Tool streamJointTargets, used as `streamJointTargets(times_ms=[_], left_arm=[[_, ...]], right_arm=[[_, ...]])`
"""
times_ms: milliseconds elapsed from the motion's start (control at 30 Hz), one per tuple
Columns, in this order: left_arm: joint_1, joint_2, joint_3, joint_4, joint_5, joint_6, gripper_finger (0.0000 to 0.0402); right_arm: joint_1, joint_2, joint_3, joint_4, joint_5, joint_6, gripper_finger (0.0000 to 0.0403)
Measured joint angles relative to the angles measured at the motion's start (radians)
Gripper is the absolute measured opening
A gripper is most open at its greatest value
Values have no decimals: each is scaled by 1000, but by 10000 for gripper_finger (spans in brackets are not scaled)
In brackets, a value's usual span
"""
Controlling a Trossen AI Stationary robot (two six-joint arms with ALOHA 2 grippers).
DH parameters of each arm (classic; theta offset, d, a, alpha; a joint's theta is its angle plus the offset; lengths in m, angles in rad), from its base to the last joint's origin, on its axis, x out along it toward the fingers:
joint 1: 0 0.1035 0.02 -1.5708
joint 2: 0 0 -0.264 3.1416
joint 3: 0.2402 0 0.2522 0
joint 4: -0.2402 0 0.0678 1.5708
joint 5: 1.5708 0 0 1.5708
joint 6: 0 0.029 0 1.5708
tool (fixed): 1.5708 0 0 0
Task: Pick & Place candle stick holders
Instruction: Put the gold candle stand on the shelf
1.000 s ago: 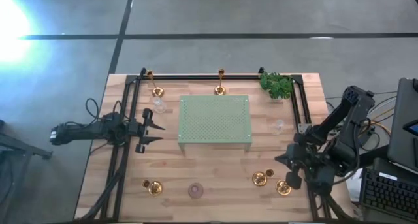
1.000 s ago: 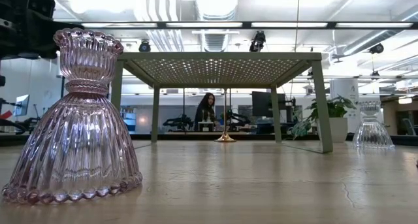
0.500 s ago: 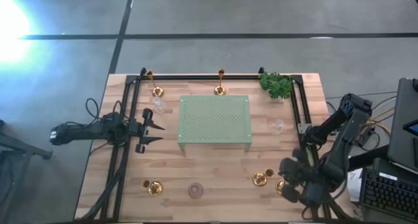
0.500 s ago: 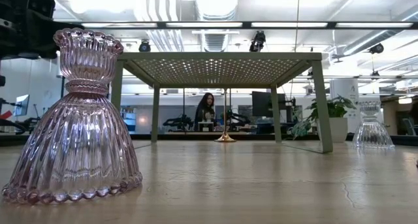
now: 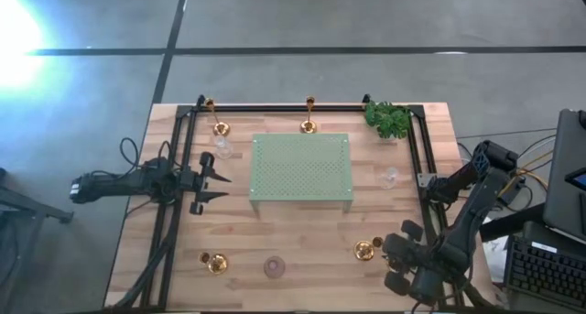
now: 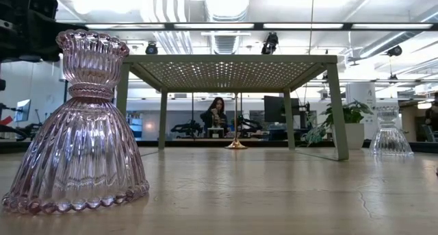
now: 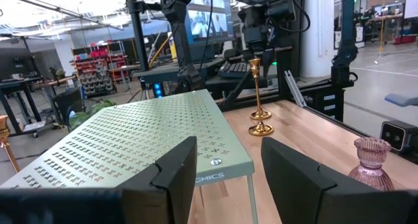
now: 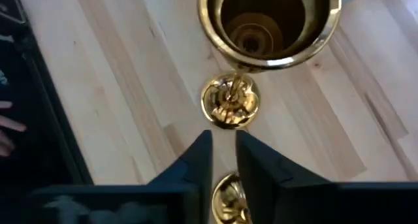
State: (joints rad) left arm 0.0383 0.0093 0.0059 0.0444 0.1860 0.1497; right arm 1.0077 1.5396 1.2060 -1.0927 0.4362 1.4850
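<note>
My right gripper (image 8: 223, 145) points down near the table's near right corner (image 5: 403, 264), its fingers close together with a gold holder below them. A second gold holder (image 5: 366, 250) stands just left of it, and its cup (image 8: 269, 21) shows close in the right wrist view. More gold holders stand at the near left (image 5: 213, 262), far left (image 5: 220, 128) and far middle (image 5: 309, 126). A pinkish glass holder (image 5: 274, 266) stands at the near edge, and clear glass ones (image 5: 222, 149) (image 5: 391, 177) flank the tray. My left gripper (image 5: 215, 181) waits open at the left. My right gripper comes from above, pointing down. The gold base of a holder (image 8: 228, 196) on the table shows through the narrow gap between its two fingers.
The pale green perforated tray (image 5: 302, 167) stands on legs in the middle of the table. A green leafy sprig (image 5: 388, 119) is at the far right. A black frame rail (image 5: 302, 107) runs along the far edge and down both sides. A person shows in the room behind (image 6: 216, 115).
My right gripper has moved toward the table's near edge and a little left, coming down over the gold holder at the near right. That holder is now hidden under it in the high view.
</note>
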Motion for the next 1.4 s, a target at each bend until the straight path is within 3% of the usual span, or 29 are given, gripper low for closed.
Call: streamJointTargets(times_ms=[300, 633, 1133, 1300, 1400], left_arm=[[0, 0, 0, 0, 0, 0, 177], [0, 0, 0, 0, 0, 0, 177], [0, 3, 0, 0, 0, 0, 177], [0, 5, 0, 0, 0, 0, 177], [0, 6, 0, 0, 0, 0, 177]], right_arm=[[-12, 1, -1, 9, 90, 4, 168], [-53, 57, -31, 29, 90, -11, 185], [-53, 64, -57, 54, 193, -4, 103], [-53, 64, -63, 57, 197, -1, 29], [-53, 59, -64, 57, 218, -4, 16]])
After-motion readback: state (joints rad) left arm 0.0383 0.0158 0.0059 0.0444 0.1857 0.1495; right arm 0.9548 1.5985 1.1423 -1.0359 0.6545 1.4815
